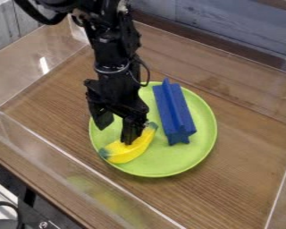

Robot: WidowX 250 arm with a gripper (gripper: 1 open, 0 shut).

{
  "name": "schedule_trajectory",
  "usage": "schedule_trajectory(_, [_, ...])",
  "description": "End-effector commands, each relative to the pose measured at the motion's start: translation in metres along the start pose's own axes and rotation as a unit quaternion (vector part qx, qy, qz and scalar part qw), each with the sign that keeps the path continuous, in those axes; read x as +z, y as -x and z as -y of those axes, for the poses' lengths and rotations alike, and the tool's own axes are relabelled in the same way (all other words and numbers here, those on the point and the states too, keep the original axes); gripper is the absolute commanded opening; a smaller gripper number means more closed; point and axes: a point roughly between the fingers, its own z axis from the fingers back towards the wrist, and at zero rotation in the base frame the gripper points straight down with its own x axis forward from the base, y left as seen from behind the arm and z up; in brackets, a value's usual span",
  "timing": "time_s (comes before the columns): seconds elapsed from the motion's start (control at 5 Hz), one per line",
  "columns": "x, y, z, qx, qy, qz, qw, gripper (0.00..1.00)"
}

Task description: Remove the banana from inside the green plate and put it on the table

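Item: banana (125, 149), pre-grasp
Loc: green plate (193, 156), approx 8 o'clock, on bench (62, 116). Hand (121, 131) spread wide, empty, one finger over it, the other off to its upper left (poised for pickup). Blue block (175, 112) at 1 o'clock.

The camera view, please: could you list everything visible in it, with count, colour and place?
banana: one, yellow with a dark tip, lying in the near-left part of the plate, under the claw.
blue block: one, blue, ridged, in the right part of the plate.
green plate: one, lime green, round, at the table's middle.
table: one, brown wood grain.
acrylic walls: clear, along the table's edges.
claw: one, black, open, pointing down, one finger over the banana's middle, the other left of it.
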Motion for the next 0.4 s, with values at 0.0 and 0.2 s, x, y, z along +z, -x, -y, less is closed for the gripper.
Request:
schedule_trajectory(0.0, [-0.0148, 0.0018, 0.0021, 0.000, 0.000, -0.012, 0.9999, 1.00])
schedule_trajectory(0.2, [-0.0236, 0.0017, 0.0030, -0.001, 0.000, -0.015, 0.9999, 1.00])
